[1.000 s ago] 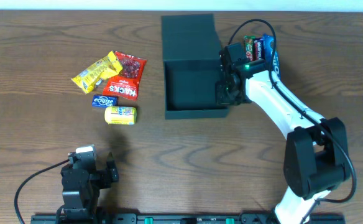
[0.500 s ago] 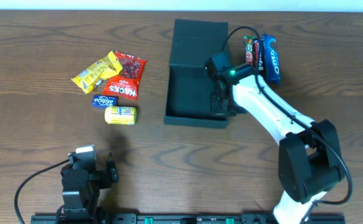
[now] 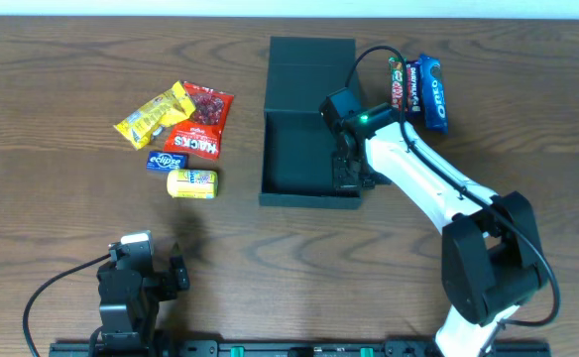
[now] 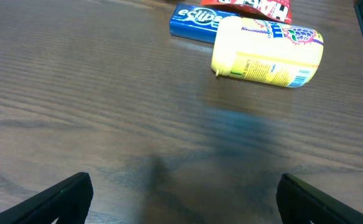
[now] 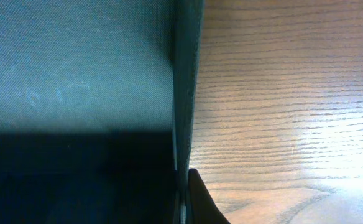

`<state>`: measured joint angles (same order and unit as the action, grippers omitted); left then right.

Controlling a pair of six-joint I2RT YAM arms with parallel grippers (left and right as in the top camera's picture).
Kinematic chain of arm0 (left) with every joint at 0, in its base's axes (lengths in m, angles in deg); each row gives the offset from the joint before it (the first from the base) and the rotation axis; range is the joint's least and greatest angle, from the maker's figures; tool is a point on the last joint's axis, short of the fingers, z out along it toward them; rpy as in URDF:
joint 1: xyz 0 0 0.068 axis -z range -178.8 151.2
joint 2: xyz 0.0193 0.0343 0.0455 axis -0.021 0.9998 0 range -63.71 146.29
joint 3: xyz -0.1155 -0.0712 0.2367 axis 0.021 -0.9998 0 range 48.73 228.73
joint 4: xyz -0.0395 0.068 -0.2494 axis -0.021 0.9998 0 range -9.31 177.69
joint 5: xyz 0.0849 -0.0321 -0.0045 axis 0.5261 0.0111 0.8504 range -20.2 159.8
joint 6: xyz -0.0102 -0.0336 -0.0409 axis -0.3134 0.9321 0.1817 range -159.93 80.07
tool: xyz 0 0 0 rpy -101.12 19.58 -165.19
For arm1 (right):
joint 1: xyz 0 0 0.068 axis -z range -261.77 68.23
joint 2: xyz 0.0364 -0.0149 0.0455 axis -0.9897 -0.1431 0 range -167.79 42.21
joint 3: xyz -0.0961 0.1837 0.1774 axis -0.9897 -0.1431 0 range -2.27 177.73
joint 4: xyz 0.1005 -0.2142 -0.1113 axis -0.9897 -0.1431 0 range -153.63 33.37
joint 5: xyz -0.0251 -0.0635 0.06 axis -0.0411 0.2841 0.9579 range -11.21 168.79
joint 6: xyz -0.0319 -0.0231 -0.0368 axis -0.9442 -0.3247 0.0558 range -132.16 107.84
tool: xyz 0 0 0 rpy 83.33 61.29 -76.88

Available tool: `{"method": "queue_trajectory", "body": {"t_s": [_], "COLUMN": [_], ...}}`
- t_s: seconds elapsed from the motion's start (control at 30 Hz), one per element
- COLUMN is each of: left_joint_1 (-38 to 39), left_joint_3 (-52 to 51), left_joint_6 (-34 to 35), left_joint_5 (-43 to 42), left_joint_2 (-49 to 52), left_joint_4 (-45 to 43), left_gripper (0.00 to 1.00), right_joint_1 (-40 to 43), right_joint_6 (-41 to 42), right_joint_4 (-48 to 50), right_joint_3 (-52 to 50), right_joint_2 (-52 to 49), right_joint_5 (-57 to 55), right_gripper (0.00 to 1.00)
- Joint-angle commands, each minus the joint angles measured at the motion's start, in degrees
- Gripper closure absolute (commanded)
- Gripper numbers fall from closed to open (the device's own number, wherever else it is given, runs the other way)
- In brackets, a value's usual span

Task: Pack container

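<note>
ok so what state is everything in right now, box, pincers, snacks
container, open, lid flap folded back, nothing inside
right pincer, shut on the container's right wall
left pincer, open, holding nothing
yellow tube, on its side, not packed
eclipse box, lying flat, not packed
snack packets, piled left of the container, not packed
oreo pack, lying right of the container, not packed
</note>
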<state>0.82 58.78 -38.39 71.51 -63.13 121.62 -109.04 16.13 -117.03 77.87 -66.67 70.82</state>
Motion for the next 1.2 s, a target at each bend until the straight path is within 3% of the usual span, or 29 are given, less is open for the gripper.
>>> {"method": "queue_trajectory", "body": {"t_s": [0.0, 0.23, 0.27, 0.3, 0.33, 0.53, 0.73, 0.97, 1.0, 1.03, 1.07, 1.1, 1.17], "left_joint_1": [-0.3, -0.3, -0.3, -0.3, -0.3, -0.3, -0.3, -0.3, -0.3, -0.3, -0.3, -0.3, -0.3], "left_joint_3": [-0.8, -0.8, -0.8, -0.8, -0.8, -0.8, -0.8, -0.8, -0.8, -0.8, -0.8, -0.8, -0.8], "left_joint_6": [0.6, 0.6, 0.6, 0.6, 0.6, 0.6, 0.6, 0.6, 0.6, 0.6, 0.6, 0.6, 0.6], "left_joint_5": [0.2, 0.2, 0.2, 0.2, 0.2, 0.2, 0.2, 0.2, 0.2, 0.2, 0.2, 0.2, 0.2], "left_joint_2": [-0.4, -0.4, -0.4, -0.4, -0.4, -0.4, -0.4, -0.4, -0.4, -0.4, -0.4, -0.4, -0.4], "left_joint_4": [0.4, 0.4, 0.4, 0.4, 0.4, 0.4, 0.4, 0.4, 0.4, 0.4, 0.4, 0.4, 0.4], "left_gripper": [0.05, 0.05, 0.05, 0.05, 0.04, 0.05, 0.04, 0.05, 0.05, 0.05, 0.05, 0.05, 0.04], "right_joint_1": [-0.9, -0.9, -0.9, -0.9, -0.8, -0.4, 0.6, 0.8, 0.8, 0.8, 0.7, 0.5, 0.2], "right_joint_6": [0.4, 0.4, 0.4, 0.4, 0.3, -1.4, -2.5, -10.3, -10.5, -10.5, -10.5, -10.3, -9.6], "right_joint_4": [-0.7, -0.9, -0.9, -0.9, -0.9, -3.1, -3.2, -0.3, -1.0, -2.1, -3.0, -3.5, -3.3], "right_joint_3": [-1.2, -1.2, -1.2, -1.2, -1.2, 1.8, 7.4, 7.6, 7.6, 7.4, 6.8, 5.7, 3.0], "right_joint_2": [-1.1, -1.1, -1.1, -1.1, -1.0, 3.1, 15.1, 25.0, 25.0, 24.9, 24.6, 24.1, 23.1], "right_joint_5": [2.0, 1.9, 2.0, 1.9, 2.0, 1.5, -0.7, -0.9, -0.8, -0.6, 0.1, 1.8, 4.2], "right_gripper": [0.99, 0.98, 0.91, 0.64, 0.48, 0.01, 0.01, 0.01, 0.09, 0.33, 0.69, 0.95, 0.98]}}
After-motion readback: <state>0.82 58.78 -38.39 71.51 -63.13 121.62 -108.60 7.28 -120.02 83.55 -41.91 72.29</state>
